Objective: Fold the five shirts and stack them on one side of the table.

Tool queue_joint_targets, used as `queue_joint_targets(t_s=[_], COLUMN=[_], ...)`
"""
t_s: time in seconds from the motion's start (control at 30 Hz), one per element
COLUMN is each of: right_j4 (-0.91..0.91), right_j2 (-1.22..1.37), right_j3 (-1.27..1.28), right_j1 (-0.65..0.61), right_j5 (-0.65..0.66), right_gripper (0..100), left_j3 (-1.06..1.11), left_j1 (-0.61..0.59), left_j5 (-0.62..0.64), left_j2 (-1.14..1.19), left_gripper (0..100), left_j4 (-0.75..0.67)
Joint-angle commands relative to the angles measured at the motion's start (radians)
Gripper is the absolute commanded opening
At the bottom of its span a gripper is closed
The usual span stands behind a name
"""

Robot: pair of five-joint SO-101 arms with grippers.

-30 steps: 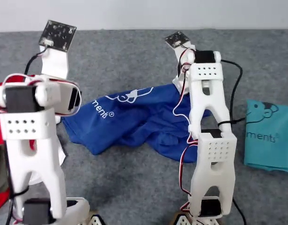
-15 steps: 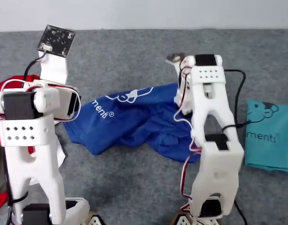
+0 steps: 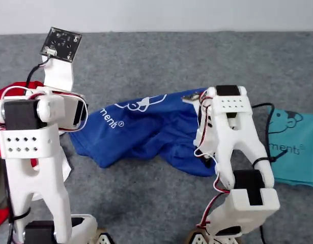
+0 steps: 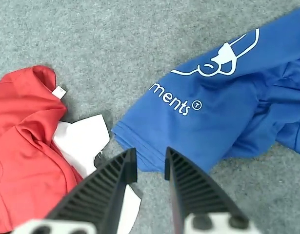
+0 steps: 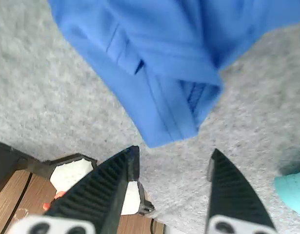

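From high: crumpled blue shirt [image 3: 146,134] in the middle of the grey counter [image 3: 146,61], between the two arms. Flat teal shirt [image 3: 293,152] far to the right, well apart from a red shirt [image 3: 3,96] far to the left, partly hidden behind the left arm [image 3: 31,152]. Right arm [image 3: 232,142] bent over the blue shirt's right end.

From the left wrist: left tool [image 4: 150,156] hanging above the blue shirt's hem, jaws a little apart, nothing between them. Red shirt touching a white cloth [image 4: 84,139], both near the blue shirt's printed end.

From the right wrist: right tool [image 5: 174,155] spread wide, gripping nothing, above bare counter just past a folded edge of the blue shirt. Corner of the teal shirt off to one side.
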Motion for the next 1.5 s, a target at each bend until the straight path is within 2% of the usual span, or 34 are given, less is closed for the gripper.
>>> queue_joint_targets(t_s=[0.0,0.43,0.5,0.63,0.67,0.9,1.07,1.13,1.3,1.47], right_j4=[0.015,-0.16,-0.168,-0.157,-0.156,-0.09,-0.018,0.004,0.041,0.041], right_j2=[-0.002,0.288,0.302,0.292,0.28,0.073,-0.145,-0.225,-0.389,-0.504], right_j3=[0.0,-0.005,-0.005,-0.014,-0.017,-0.02,-0.043,-0.077,-0.153,-0.153], right_j1=[0.012,0.015,0.015,0.015,0.016,0.036,0.074,0.119,0.223,0.236], right_j5=[-0.008,-0.011,-0.006,-0.005,-0.005,0.006,0.061,0.061,0.101,0.103], right_gripper=[24.4,24.0,19.9,2.8,0.2,1.0,1.0,1.0,1.0,1.0], left_j3=[-0.004,-0.002,0.012,0.042,0.047,0.05,0.091,0.142,0.36,0.512], left_j1=[-0.005,-0.006,-0.006,-0.006,-0.006,-0.006,-0.002,0.003,0.003,0.097], left_j5=[-0.015,-0.015,-0.015,-0.017,-0.017,-0.018,-0.094,-0.127,-0.212,-0.25], left_j2=[-0.025,-0.025,-0.031,-0.032,-0.032,-0.032,-0.025,-0.021,-0.021,0.041], left_gripper=[10,10,10,10,10,10,10,11,11,11], left_j4=[-0.003,0.002,-0.002,-0.005,-0.005,-0.005,-0.005,-0.015,-0.146,-0.201])
